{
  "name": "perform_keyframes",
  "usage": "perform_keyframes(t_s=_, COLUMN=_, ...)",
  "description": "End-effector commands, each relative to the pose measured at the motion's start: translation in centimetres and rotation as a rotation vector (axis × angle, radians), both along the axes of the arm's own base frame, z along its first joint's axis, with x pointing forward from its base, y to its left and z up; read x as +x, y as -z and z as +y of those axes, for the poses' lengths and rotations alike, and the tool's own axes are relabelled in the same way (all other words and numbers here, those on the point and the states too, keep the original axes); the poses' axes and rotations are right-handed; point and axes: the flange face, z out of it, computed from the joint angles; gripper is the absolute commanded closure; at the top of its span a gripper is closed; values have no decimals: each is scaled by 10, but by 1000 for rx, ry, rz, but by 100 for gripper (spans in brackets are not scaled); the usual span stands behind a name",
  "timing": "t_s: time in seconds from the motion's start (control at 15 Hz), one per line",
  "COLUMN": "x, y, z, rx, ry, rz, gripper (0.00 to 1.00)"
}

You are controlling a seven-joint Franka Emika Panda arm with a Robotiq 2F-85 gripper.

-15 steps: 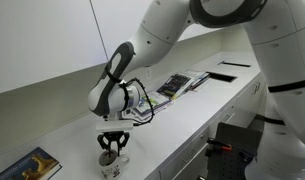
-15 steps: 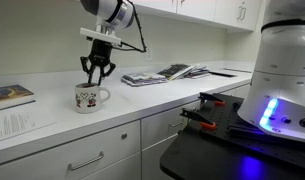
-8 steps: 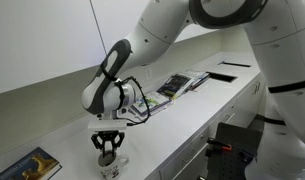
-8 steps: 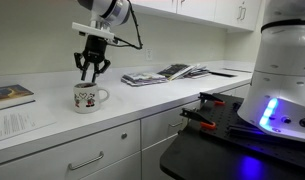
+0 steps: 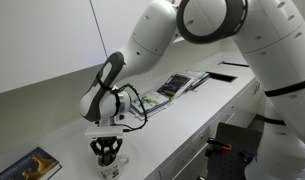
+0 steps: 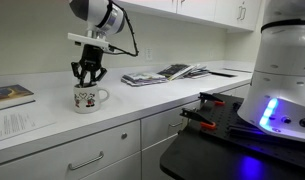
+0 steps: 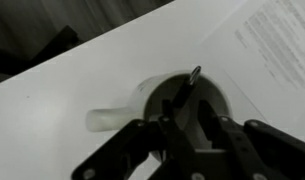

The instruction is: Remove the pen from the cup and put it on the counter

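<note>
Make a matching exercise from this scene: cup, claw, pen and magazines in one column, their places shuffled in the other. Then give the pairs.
1. cup
2. claw
3. pen
4. magazines

A. spread out farther along the counter
B. thin and dark, at the cup's mouth in the wrist view
C. reaching down into the cup
D. standing on the counter, under the claw

Pairs: 1-D, 2-C, 3-B, 4-A
</note>
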Motion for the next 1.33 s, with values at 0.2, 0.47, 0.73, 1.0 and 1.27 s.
perform_keyframes(t_s=0.2, x=16, y=14, z=-2, rx=70, ry=40, rz=69, gripper=93)
perform_keyframes(t_s=0.47, x=20, y=15, z=-9, rx=109, ry=59, rz=96, gripper=100)
perform_keyframes(t_s=0.73, x=18, y=9, z=-10, rx=121, ry=47, rz=85, gripper=100)
perform_keyframes(t_s=1.0, x=19, y=-1, z=-2, rx=107, ry=39, rz=58, gripper=98)
perform_keyframes(t_s=1.27, x=18, y=1, z=6, rx=98, ry=34, rz=61, gripper=62)
